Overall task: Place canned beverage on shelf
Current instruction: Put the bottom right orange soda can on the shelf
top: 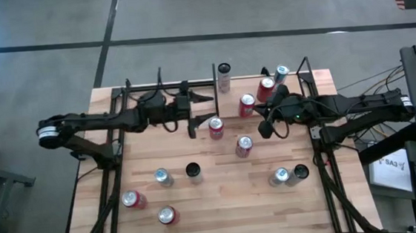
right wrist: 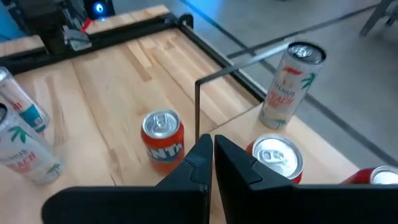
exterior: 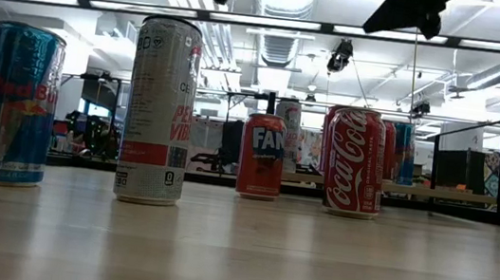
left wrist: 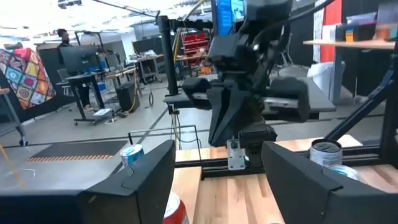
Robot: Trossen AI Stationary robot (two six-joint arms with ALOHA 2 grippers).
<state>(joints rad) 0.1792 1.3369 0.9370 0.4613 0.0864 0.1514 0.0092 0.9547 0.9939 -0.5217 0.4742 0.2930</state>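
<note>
Dark left gripper (top: 206, 109) spread wide and empty, hanging over the back middle of the butcher-block wooden tabletop (top: 222, 197), pointed level across the table, well above a red aluminium can with a silver top (top: 215, 128) that appears just beside its nearer finger. Dark right gripper (right wrist: 212, 152) pressed together on nothing, moving near the front edge of the light-wood shelf with thin black rods (top: 250, 83) at the table's back right, where several cans stand. Likely risks: closing off-centre and tipping the red can, since it doesn't show in the left wrist view; clipping the upright black post (top: 214, 71) or the parked right arm on the way over; knocking the shelf's crowded cans while setting down. Hard to tell how high the fingers ride above the can; both arms cut off at the low view's top edge.
</note>
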